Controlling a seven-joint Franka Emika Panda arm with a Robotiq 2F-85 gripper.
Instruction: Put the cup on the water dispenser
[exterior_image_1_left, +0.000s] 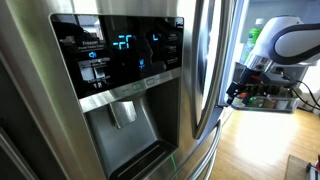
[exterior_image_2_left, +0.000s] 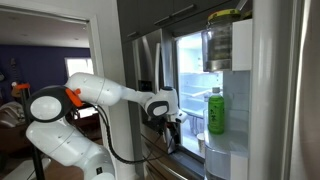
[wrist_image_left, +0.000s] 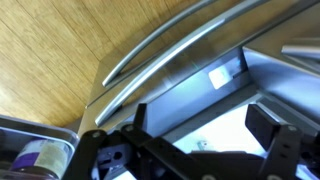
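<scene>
No cup is being held by the wide-spread gripper (wrist_image_left: 200, 118); the water dispenser (exterior_image_1_left: 125, 128) is being left empty, everything outstanding.

Warm wooden floor (exterior_image_1_left: 262, 140) at lower left, white door frame (exterior_image_2_left: 100, 50) at centre, dim purple wall (exterior_image_2_left: 45, 50) at nine o'clock.

The water dispenser (exterior_image_1_left: 148, 128) is recessed directly below the panel (exterior_image_1_left: 120, 50). The bottle (exterior_image_2_left: 216, 112) is stood on a door shelf (exterior_image_2_left: 228, 142), near the gripper (exterior_image_2_left: 176, 128).
</scene>
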